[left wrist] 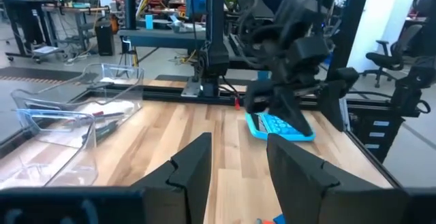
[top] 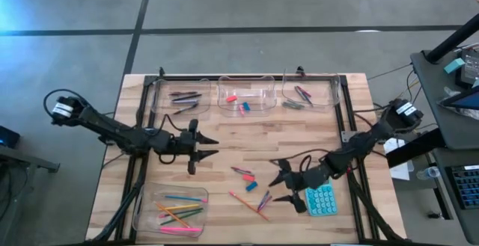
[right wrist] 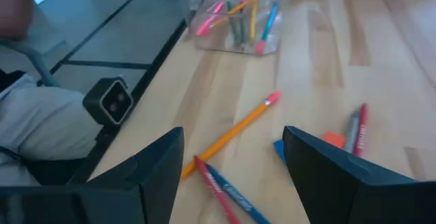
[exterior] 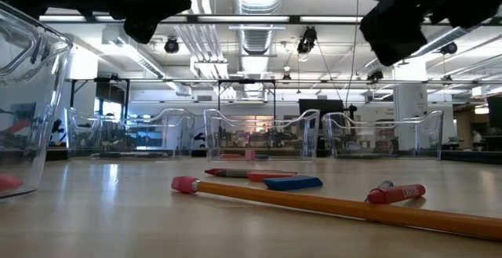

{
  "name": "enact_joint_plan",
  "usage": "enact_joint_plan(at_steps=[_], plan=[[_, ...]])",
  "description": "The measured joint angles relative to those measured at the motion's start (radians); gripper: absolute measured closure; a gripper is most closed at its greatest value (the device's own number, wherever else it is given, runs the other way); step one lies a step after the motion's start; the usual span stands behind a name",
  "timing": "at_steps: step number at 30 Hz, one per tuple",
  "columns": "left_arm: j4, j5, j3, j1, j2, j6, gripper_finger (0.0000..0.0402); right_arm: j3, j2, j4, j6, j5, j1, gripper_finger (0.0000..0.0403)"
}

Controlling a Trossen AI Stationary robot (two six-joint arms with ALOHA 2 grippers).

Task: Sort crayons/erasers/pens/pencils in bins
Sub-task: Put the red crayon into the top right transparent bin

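Note:
Both grippers hover open above the table's middle, holding nothing. My left gripper point(top: 212, 147) points toward the right edge; my right gripper point(top: 275, 181) points toward the left edge, over loose items lying flat on the wood: an orange pencil point(right wrist: 238, 130), red and blue crayons point(right wrist: 228, 190), a blue eraser point(exterior: 292, 183) and another red crayon point(exterior: 396, 193). Three clear bins line the far edge, with pens point(top: 185, 96), erasers point(top: 241, 102) and crayons point(top: 301, 94). A fourth bin point(top: 142, 207) at the near left holds pencils point(top: 179, 212).
A teal calculator point(top: 320, 200) lies just right of my right gripper, near the table's front right. A black frame rail point(top: 340, 111) runs along the table's sides. Bare wood lies between the two grippers and the far bins.

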Motion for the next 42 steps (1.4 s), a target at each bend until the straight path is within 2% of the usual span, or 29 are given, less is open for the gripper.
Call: enact_joint_plan(at_steps=[8, 14, 19, 23, 33, 42], plan=[[0.000, 0.000, -0.001, 0.000, 0.002, -0.007, 0.0274, 0.121, 0.161, -0.128, 0.033, 0.037, 0.075, 0.0165], [-0.001, 0.000, -0.004, 0.000, 0.002, -0.008, 0.0274, 0.313, 0.313, -0.405, 0.040, 0.029, 0.101, 0.0167], [-0.001, 0.000, -0.006, 0.000, 0.002, -0.009, 0.0274, 0.451, 0.386, -0.555, 0.047, 0.030, 0.103, 0.0184], [-0.001, 0.000, -0.006, 0.000, 0.002, -0.009, 0.0274, 0.510, 0.425, -0.639, 0.046, 0.030, 0.103, 0.0205], [-0.001, 0.000, -0.006, 0.000, 0.002, -0.012, 0.0274, 0.507, 0.449, -0.674, 0.046, 0.039, 0.091, 0.0248], [-0.001, 0.000, -0.007, 0.000, 0.002, -0.012, 0.0274, 0.501, 0.448, -0.664, 0.005, 0.092, 0.085, 0.0250]])
